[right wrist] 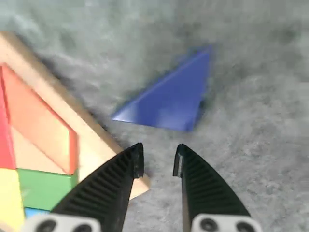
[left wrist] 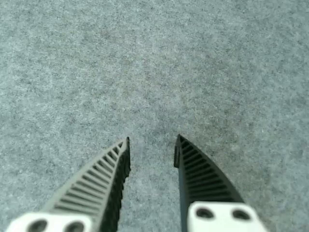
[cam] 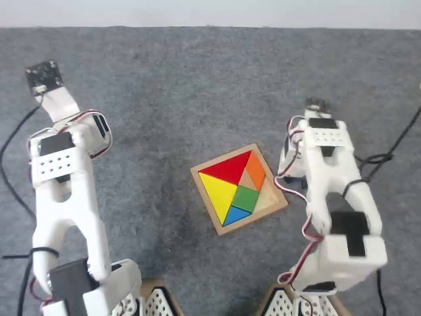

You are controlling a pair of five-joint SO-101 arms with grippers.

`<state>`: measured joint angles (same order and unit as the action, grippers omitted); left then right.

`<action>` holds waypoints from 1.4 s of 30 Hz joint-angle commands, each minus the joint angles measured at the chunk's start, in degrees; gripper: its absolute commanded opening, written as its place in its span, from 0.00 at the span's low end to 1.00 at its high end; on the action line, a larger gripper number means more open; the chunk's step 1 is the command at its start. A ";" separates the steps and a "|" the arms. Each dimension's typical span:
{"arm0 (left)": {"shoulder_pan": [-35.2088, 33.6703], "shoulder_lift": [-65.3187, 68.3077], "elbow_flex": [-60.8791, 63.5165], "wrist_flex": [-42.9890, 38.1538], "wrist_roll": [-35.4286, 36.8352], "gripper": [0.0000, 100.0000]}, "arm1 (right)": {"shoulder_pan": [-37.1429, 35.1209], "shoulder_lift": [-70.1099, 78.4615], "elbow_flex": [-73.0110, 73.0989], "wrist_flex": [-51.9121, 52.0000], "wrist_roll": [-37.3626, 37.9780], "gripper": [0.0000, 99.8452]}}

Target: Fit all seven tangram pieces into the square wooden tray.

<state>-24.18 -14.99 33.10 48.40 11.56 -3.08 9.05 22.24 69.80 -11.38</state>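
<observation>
Sitting angled on the grey carpet [cam: 164, 99] between the arms, the square wooden tray [cam: 275, 199] holds coloured pieces [cam: 219, 191]: red, yellow, orange, green, light blue. A dark blue triangle [right wrist: 169, 99] lies on the carpet just beside the tray's corner. The right gripper [right wrist: 158, 153] hangs there, jaws slightly parted, empty; the left gripper [left wrist: 153, 145] hangs over carpet, jaws apart, holding nothing

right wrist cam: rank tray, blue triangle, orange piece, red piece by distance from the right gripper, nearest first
1. wooden tray: its corner rim sits right beside the right gripper.
2. blue triangle: on the carpet, outside the tray.
3. orange piece: inside the tray.
4. red piece: deeper in the tray.
</observation>
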 commanded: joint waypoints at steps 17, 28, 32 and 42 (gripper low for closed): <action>0.44 -0.35 -2.07 0.35 0.18 0.15 | 14.73 13.85 -31.12 5.85 4.84 0.12; 0.44 -0.35 -2.07 0.35 0.18 0.15 | 6.81 13.93 -36.13 11.74 -2.90 0.15; 0.44 -0.35 -2.07 0.44 0.18 0.15 | 3.30 14.46 -36.13 10.77 -15.56 0.30; 0.44 -0.35 -2.07 0.44 0.18 0.15 | 4.44 22.81 -36.40 4.97 -19.96 0.33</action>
<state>-24.18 -14.99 33.10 48.40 11.56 0.53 32.18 -10.81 76.48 -30.20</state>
